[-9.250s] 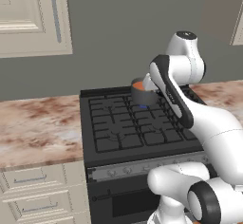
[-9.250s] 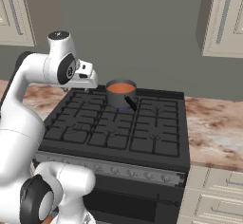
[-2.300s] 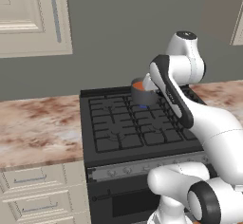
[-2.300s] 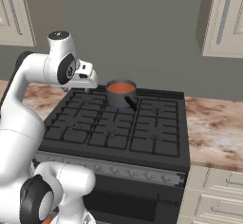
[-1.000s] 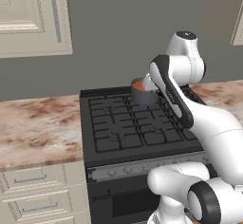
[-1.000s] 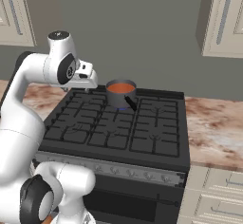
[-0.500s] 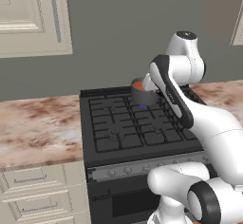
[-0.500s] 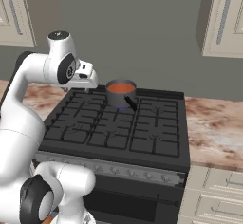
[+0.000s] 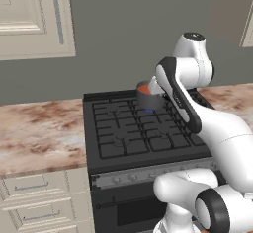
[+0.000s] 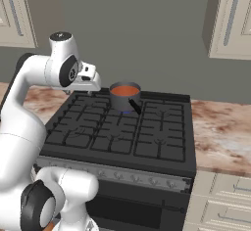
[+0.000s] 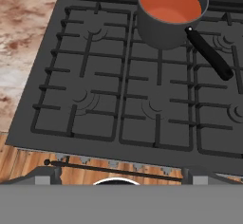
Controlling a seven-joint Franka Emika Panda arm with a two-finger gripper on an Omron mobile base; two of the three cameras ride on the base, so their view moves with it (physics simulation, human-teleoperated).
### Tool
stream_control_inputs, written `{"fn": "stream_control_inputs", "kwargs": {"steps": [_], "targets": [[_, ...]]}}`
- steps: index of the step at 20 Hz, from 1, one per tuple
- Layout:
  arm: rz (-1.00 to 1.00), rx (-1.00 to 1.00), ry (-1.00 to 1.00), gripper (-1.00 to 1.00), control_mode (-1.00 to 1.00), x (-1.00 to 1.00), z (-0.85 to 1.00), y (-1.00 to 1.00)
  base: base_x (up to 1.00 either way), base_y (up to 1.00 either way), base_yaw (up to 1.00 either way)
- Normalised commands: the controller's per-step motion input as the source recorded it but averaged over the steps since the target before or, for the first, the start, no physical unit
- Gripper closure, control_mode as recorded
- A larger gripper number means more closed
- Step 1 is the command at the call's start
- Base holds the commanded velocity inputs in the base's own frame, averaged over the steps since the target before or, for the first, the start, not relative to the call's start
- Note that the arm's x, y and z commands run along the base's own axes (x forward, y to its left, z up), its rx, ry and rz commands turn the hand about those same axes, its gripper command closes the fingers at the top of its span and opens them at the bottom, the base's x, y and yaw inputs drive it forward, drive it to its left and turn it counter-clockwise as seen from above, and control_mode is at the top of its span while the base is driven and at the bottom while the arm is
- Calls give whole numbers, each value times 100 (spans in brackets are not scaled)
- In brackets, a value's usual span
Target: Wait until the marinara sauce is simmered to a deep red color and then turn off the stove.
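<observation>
the black stove [image 11: 142, 99] carries a grey saucepan [image 11: 163, 31] on a rear grate, its black handle [image 11: 209, 52] pointing toward the front. marbled table [image 9: 39, 133] flanks the stove on both sides.

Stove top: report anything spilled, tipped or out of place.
Nothing stands out. The saucepan sits upright on a rear burner of the stove, the orange-red marinara sauce is all inside it, and the grates and the counter show no spill.

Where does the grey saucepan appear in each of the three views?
Left base view: saucepan at the stove's back, right of centre, beside the arm.
Right base view: saucepan at the back, centre.
Hand view: saucepan at the top, right of centre.
Shared landmark: its black handle.
</observation>
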Motion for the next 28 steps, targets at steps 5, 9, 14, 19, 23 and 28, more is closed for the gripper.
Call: {"fn": "stream_control_inputs", "kwargs": {"steps": [5, 9, 14, 19, 23, 28], "targets": [[0, 0, 0, -100, -100, 0, 0, 0, 0, 0, 0], [0, 0, 0, -100, -100, 0, 0, 0, 0, 0, 0], [-3, 10, 0, -100, -100, -26, -8, -29, 0, 0, 0], [-12, 17, -1, -100, -100, -52, -30, -71, 0, 0, 0], [-16, 14, -6, -100, -100, -59, -35, -61, 0, 0, 0], [-17, 12, -10, -100, -100, -53, -42, -48, 0, 0, 0]]}}
